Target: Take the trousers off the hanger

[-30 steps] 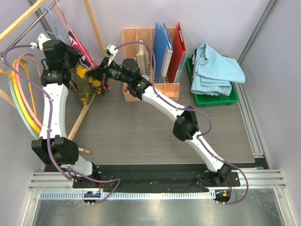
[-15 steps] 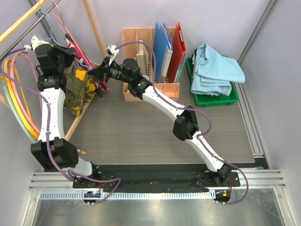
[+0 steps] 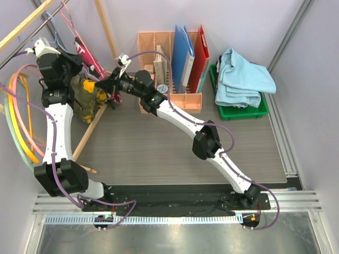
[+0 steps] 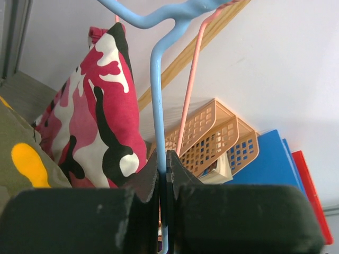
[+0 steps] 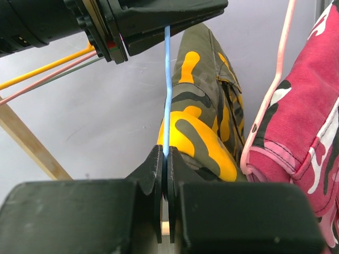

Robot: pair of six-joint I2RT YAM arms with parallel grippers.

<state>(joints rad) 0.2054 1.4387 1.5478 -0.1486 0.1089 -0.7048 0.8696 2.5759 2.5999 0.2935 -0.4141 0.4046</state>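
Left jaws, apart a moment ago, now clamp the blue hanger (image 4: 156, 106); right jaws pinch it too; the camouflage trousers (image 5: 204, 135) look ready for freeing.

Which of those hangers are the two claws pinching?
The light blue hanger: both the left gripper and the right gripper are shut on it. The pink hanger beside it hangs free.

Left jaws now tight on the blue hanger (image 4: 155, 106); yellow-olive camouflage trousers (image 3: 85, 100) farther left.
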